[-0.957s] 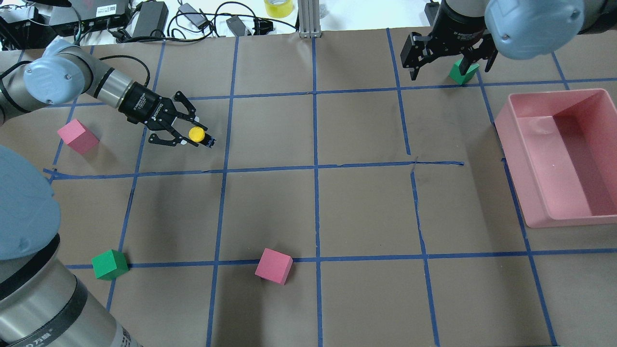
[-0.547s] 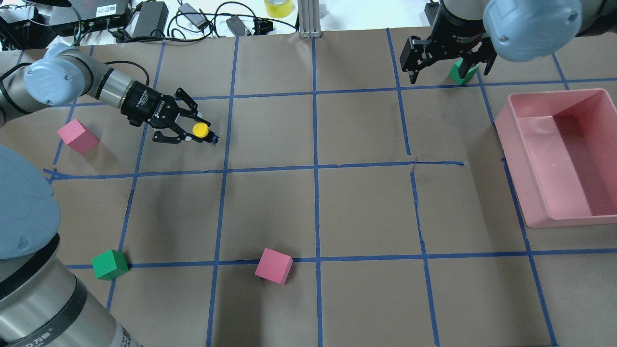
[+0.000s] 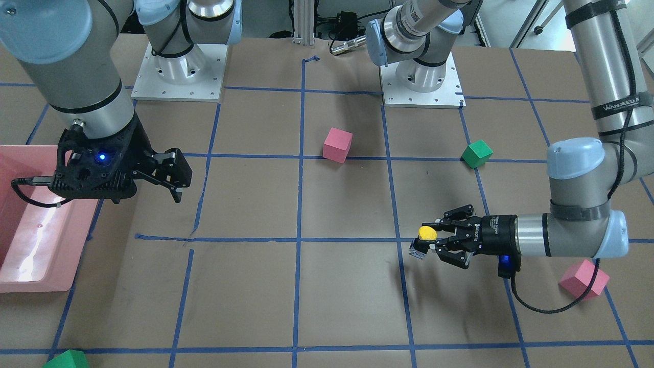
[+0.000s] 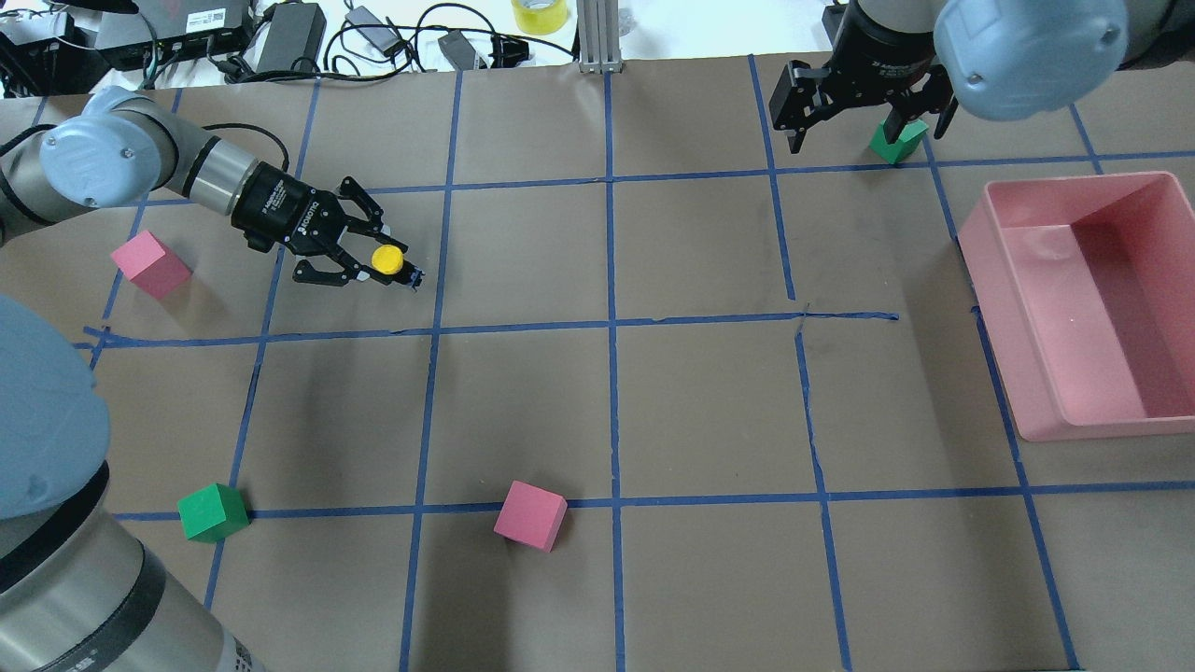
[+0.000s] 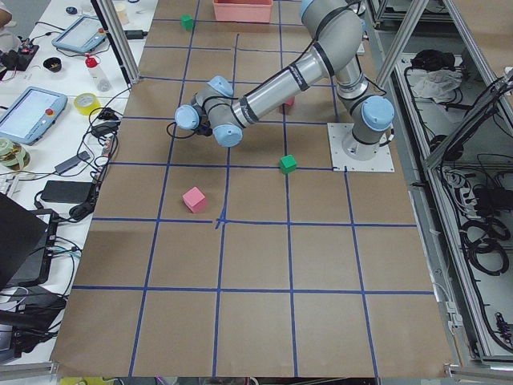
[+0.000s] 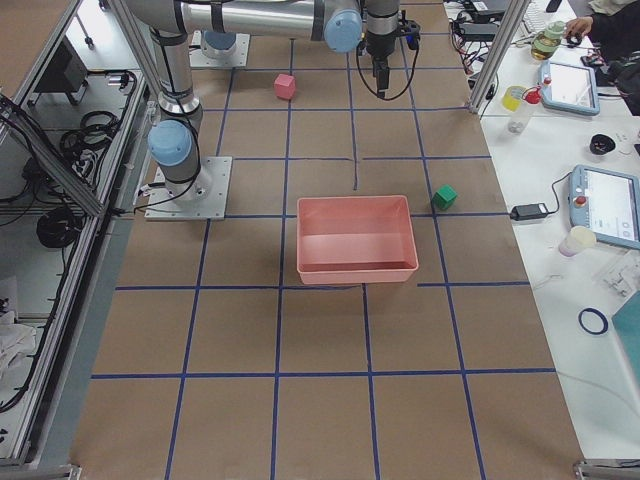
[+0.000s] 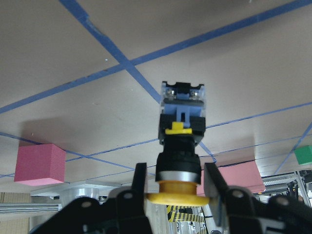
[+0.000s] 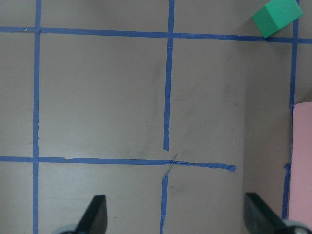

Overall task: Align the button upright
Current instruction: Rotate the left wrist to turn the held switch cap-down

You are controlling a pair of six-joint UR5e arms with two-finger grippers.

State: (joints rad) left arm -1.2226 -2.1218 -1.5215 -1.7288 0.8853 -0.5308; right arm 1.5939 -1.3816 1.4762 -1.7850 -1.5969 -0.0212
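The button (image 4: pixel 386 259) has a yellow cap, a black body and a grey base block. My left gripper (image 4: pixel 379 264) is shut on it just below the cap. The button is tilted, cap toward the gripper and base pointing away and down at the brown paper. It also shows in the front view (image 3: pixel 424 240) and the left wrist view (image 7: pixel 181 141), between the fingers (image 7: pixel 214 183). I cannot tell whether the base touches the table. My right gripper (image 4: pixel 864 131) is open and empty at the far right, short of a green cube (image 4: pixel 896 140).
A pink bin (image 4: pixel 1018 373) stands at the right edge. One pink cube (image 4: pixel 149 264) lies left of the left gripper and another (image 4: pixel 530 514) near the front centre. A second green cube (image 4: pixel 213 511) lies at the front left. Cables and boxes lie beyond the far edge.
My left gripper has shifted slightly right and turned with the button in it. My right gripper has barely moved.
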